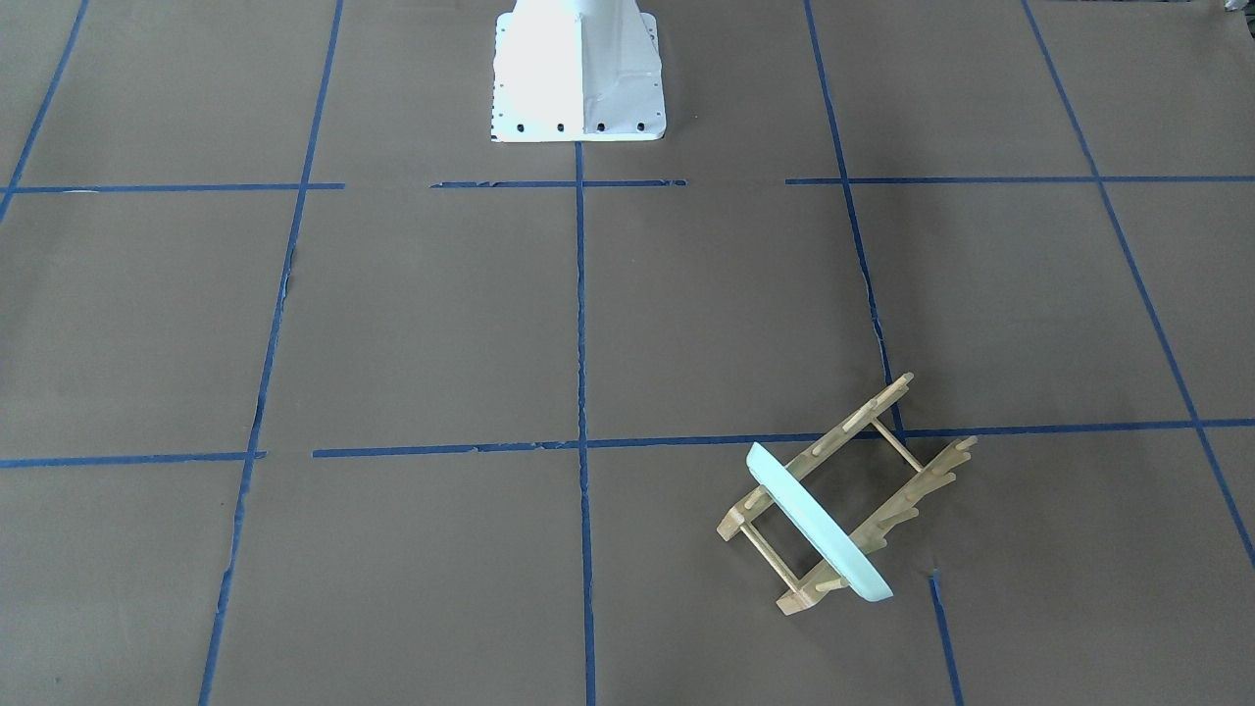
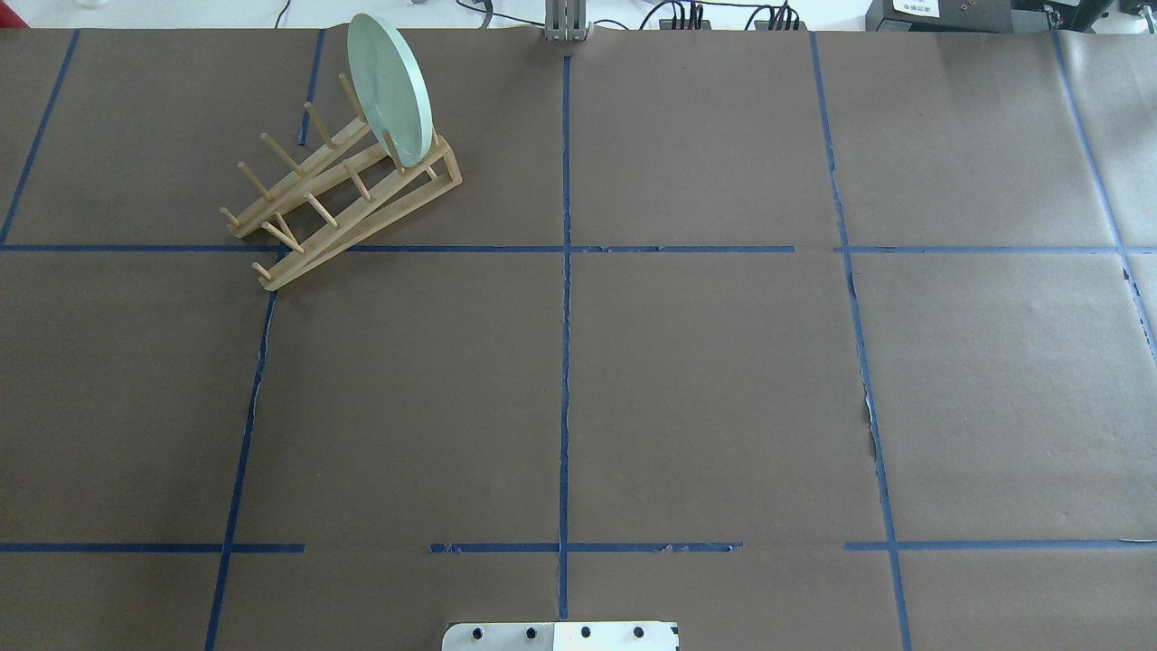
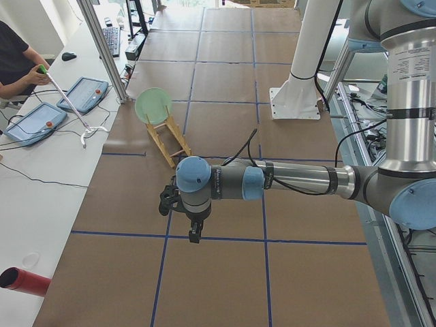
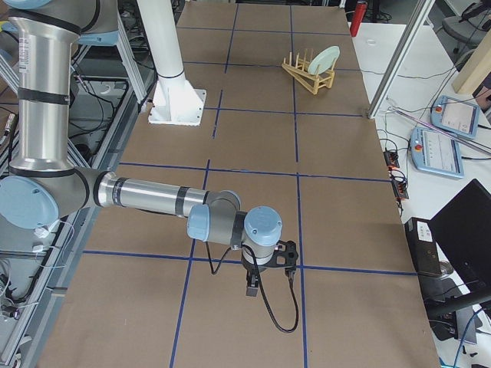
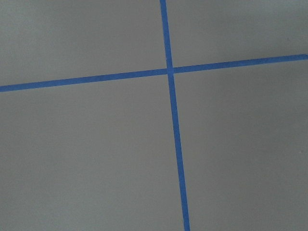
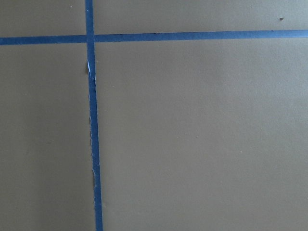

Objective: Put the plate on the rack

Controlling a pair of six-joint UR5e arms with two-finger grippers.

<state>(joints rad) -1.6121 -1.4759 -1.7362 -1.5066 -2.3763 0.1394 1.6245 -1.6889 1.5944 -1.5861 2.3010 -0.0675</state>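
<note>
The pale mint-green plate stands on edge between the pegs at one end of the light wooden rack. Both also show in the overhead view at the far left, plate and rack, and in the side views, plate and rack. My left gripper hangs over bare table, well away from the rack. My right gripper hangs over the other end of the table. Neither holds anything I can see, and I cannot tell whether they are open or shut.
The table is covered in brown paper with a grid of blue tape. The white robot base stands at the table's edge. An operator and teach pendants are beside the table, and a red cylinder lies near them.
</note>
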